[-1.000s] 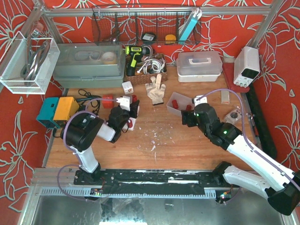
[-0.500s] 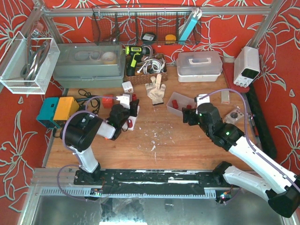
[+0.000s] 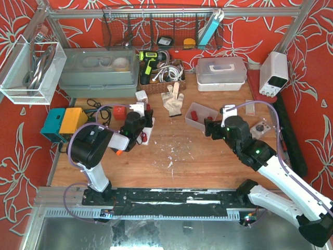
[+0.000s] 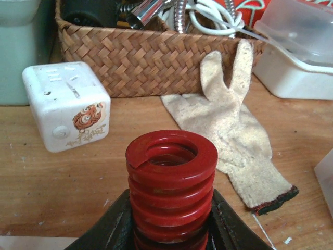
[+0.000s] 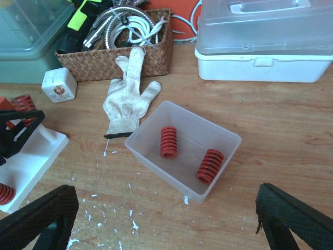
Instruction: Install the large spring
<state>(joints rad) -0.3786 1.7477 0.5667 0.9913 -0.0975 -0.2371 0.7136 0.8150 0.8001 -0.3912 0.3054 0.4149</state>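
Note:
My left gripper (image 4: 171, 226) is shut on a large red coil spring (image 4: 171, 172), held upright with its open end up. In the top view the left gripper (image 3: 138, 126) is at the white fixture block (image 3: 147, 135). The right wrist view shows that block (image 5: 31, 153) with a red spring (image 5: 4, 194) standing at its near end. My right gripper (image 5: 164, 224) is open and empty. It hovers just in front of a clear plastic bin (image 5: 229, 137) holding two red springs, one on the left (image 5: 168, 141) and one on the right (image 5: 209, 165).
A white work glove (image 4: 234, 120), a white cube (image 4: 65, 104) and a wicker basket (image 4: 151, 52) lie beyond the held spring. A clear lidded box (image 5: 265, 36) stands at the back. Teal and yellow boxes (image 3: 65, 122) sit at the left, a power supply (image 3: 274, 73) at the right.
My left gripper has lowered slightly with the spring, over the white block. My right gripper has drawn slightly right and back.

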